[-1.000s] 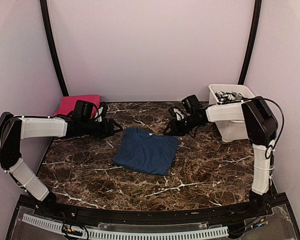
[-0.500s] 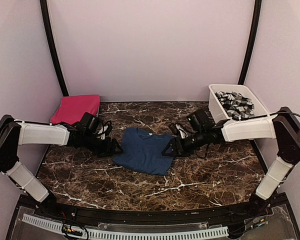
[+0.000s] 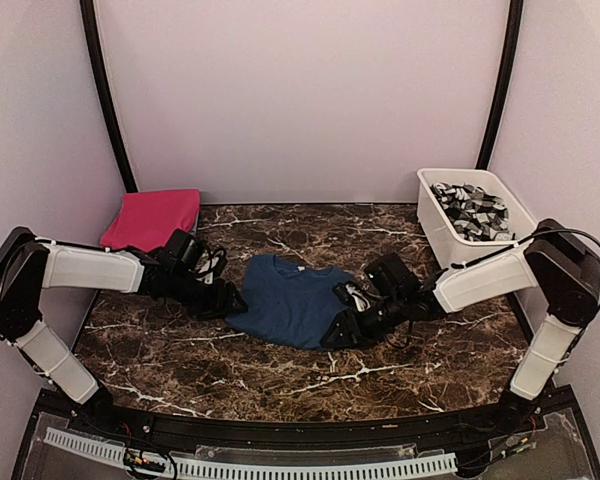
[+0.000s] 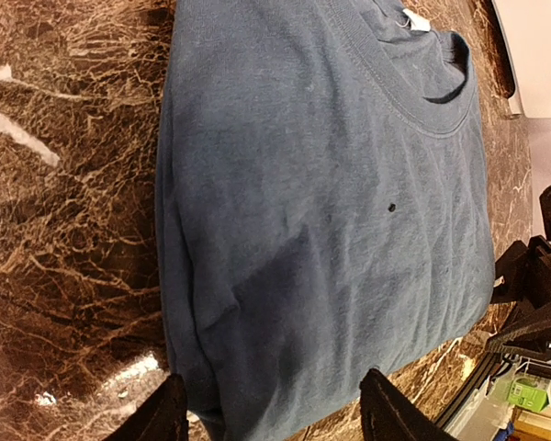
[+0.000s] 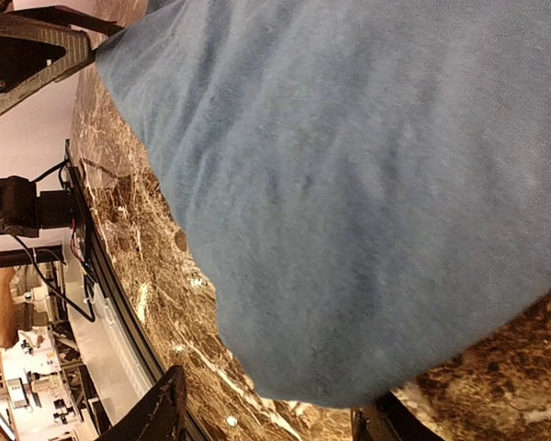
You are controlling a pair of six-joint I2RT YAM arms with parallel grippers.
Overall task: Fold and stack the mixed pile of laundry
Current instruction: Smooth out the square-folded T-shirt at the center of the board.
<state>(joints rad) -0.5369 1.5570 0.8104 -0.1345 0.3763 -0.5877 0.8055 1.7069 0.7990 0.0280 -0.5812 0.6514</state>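
A dark navy-blue shirt lies folded flat at the table's middle, collar toward the back. It fills the left wrist view and the right wrist view. My left gripper is low at the shirt's left edge, open, its fingertips set wide before the near left corner. My right gripper is at the near right corner, also open and holding nothing, the corner lying ahead of its spread jaws. A magenta-pink garment rests folded at the back left. A grey-and-white patterned garment fills the tub.
The white plastic tub stands at the back right beside the right arm. The dark marble table runs to a black front rail. Pale walls close in on three sides.
The right arm swung from beside the tub down to the shirt's near right corner, its jaws spreading. The left arm slid forward from the pink garment to the shirt's left edge.
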